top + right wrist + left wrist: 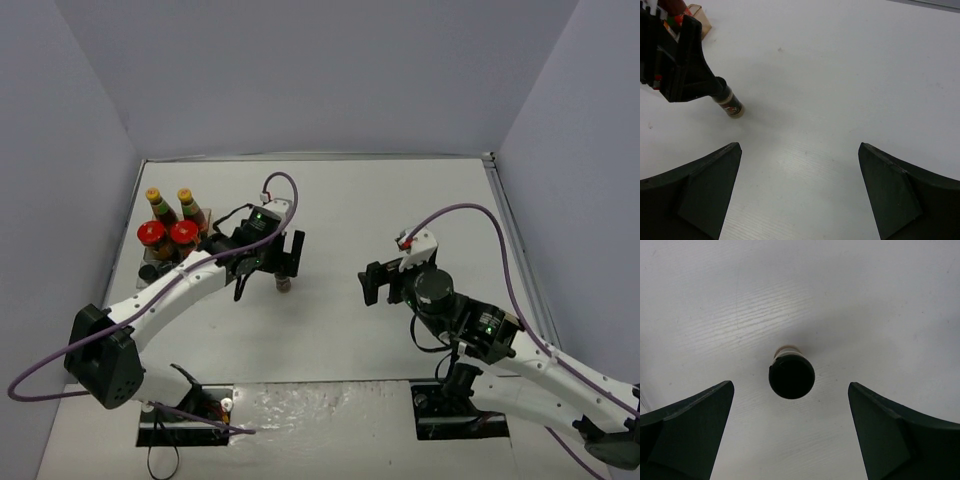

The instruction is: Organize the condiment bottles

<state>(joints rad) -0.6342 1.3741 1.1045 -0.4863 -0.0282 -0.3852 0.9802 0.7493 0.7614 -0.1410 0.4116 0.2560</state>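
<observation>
A small black-capped spice jar [284,286] stands upright on the white table. My left gripper [270,272] hovers over it, open. In the left wrist view I look straight down on its black cap [791,377], which sits between and apart from the wide-spread fingers [695,425]. Two tall dark-red bottles with yellow caps [186,203] and two red-lidded jars [183,233] stand in the rack at the left. My right gripper [383,285] is open and empty, a little to the right of the spice jar [730,104], pointing at it.
The clear brownish rack [700,12] sits at the table's left side, partly hidden by my left arm [180,285]. Grey walls close in the table on the left, right and back. The arm bases stand at the near edge.
</observation>
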